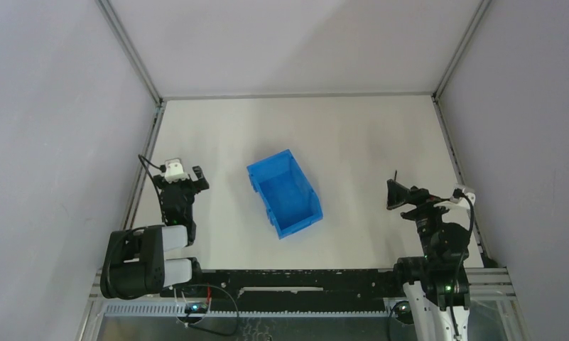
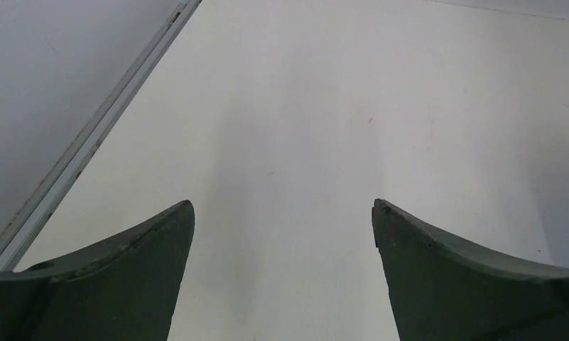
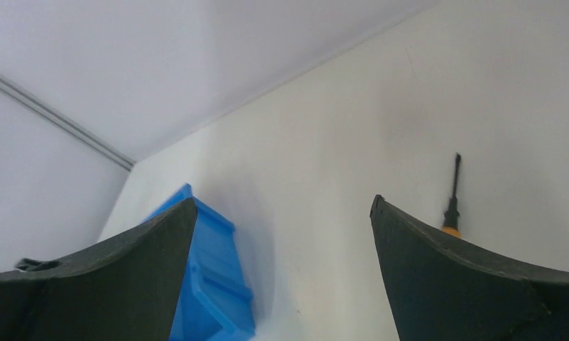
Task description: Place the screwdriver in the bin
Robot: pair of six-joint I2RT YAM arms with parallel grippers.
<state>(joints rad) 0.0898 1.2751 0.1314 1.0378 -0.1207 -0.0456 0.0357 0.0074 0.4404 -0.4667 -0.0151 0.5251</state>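
Currently lying on the tabletop just beyond the right jaws, toward their right side: screwdriver, orange handle partly hidden behind them, black shaft pointing away. Bin off to the left of those jaws, well apart from screwdriver. Right jaws and left jaws spread wide, gripping nothing.

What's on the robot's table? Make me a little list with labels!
bin: blue, middle of table, nothing inside
screwdriver: lying on the table, outside the bin, orange handle partly hidden behind the right fingers
left fingers: open, holding nothing
right fingers: open, holding nothing
job: not done yet
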